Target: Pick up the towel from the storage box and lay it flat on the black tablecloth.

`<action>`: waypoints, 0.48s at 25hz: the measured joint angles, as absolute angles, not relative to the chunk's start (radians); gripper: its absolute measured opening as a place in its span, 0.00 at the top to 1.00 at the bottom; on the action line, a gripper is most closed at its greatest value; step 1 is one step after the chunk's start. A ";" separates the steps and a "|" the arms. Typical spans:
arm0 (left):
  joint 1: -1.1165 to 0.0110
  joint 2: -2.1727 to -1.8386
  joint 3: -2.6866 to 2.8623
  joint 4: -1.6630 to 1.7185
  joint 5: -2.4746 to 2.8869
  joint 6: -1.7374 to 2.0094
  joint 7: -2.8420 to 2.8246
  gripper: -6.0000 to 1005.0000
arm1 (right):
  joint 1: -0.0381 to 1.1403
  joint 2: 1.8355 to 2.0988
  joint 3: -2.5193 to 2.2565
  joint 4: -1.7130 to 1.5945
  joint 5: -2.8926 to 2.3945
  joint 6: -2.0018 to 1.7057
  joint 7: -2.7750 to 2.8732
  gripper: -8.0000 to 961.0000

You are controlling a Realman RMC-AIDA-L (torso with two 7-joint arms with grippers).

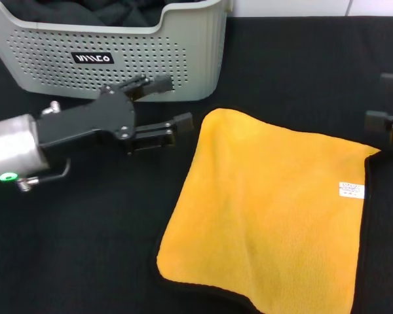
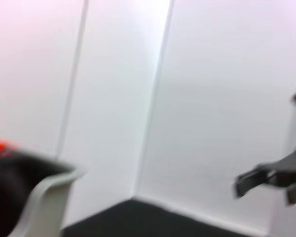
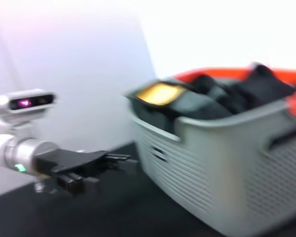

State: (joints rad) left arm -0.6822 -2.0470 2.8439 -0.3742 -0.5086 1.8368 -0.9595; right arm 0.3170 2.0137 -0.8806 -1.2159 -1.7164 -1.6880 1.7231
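Observation:
The yellow-orange towel [image 1: 268, 209] lies spread out on the black tablecloth [image 1: 85, 261], black edging along its near side and a small white label [image 1: 352, 190] near its right edge. The light grey storage box [image 1: 118, 52] stands at the back left, dark garments inside it. My left gripper [image 1: 173, 103] hovers open between the box and the towel's far left corner, holding nothing. It also shows in the right wrist view as left gripper [image 3: 111, 168], beside the storage box [image 3: 222, 163]. My right gripper [image 1: 385, 101] sits open at the right edge, just beyond the towel's far right corner.
Dark garments [image 3: 222, 98] fill the box, with a yellowish patch [image 3: 160, 92] among them and an orange-red rim [image 3: 222, 73] behind. A white wall [image 2: 212, 98] rises behind the table. In the left wrist view a box corner [image 2: 44, 197] sits low, the right gripper [image 2: 271, 180] farther off.

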 joint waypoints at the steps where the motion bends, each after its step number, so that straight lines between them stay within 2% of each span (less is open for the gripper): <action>1: -0.680 -2.041 2.844 -0.375 -0.512 1.875 -0.965 0.11 | 0.324 2.014 -0.881 -1.216 -1.700 -1.710 1.704 0.13; 8: -0.716 -2.010 2.846 -0.331 -0.491 2.031 -0.976 0.11 | 0.399 2.015 -0.920 -1.218 -1.608 -1.878 1.596 0.12; 12: -0.763 -2.007 2.846 -0.312 -0.472 2.034 -0.971 0.11 | 0.461 2.016 -0.954 -1.223 -1.607 -1.889 1.590 0.13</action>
State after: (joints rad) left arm -0.7628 -2.0071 2.8460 -0.3119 -0.4720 2.0336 -0.9711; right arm 0.4605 2.0164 -0.9544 -1.2227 -1.6074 -1.8888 1.5902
